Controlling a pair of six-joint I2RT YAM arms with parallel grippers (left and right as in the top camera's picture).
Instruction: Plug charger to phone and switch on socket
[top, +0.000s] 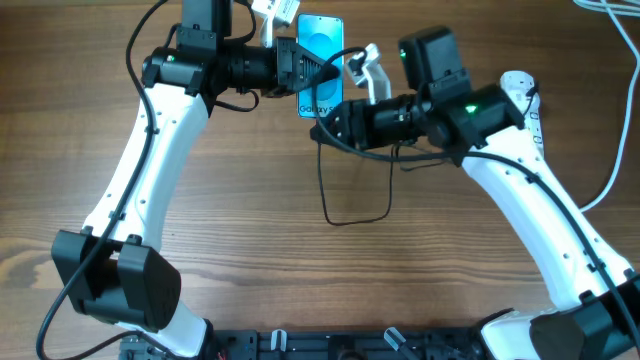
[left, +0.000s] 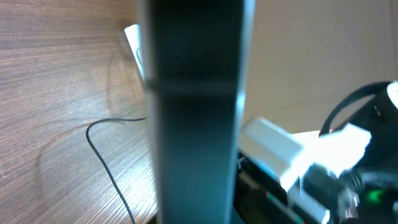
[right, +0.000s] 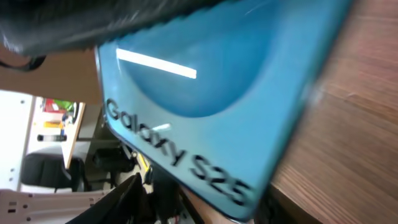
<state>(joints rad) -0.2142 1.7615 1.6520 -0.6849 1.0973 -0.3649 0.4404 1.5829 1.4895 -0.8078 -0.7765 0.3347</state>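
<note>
The phone (top: 321, 45), cyan screen with "Galaxy S25" text, is held up off the table at the back, and my left gripper (top: 306, 68) is shut on its left side. The left wrist view shows the phone (left: 196, 112) edge-on as a dark teal band. My right gripper (top: 332, 116) is at the phone's lower end, open, and the phone's bottom edge (right: 236, 186) lies between its fingers (right: 127, 199). The charger (top: 328, 200), a thin black cable, loops over the table below the grippers; its tip is hidden. Behind my right arm the socket (top: 518, 85) is partly hidden.
A thick white cord (top: 612, 170) runs down the right edge of the table. The charger cable (left: 101, 162) hangs in the air under the phone. My two arms meet closely at the back centre. A dark rail (top: 330, 345) borders the front edge.
</note>
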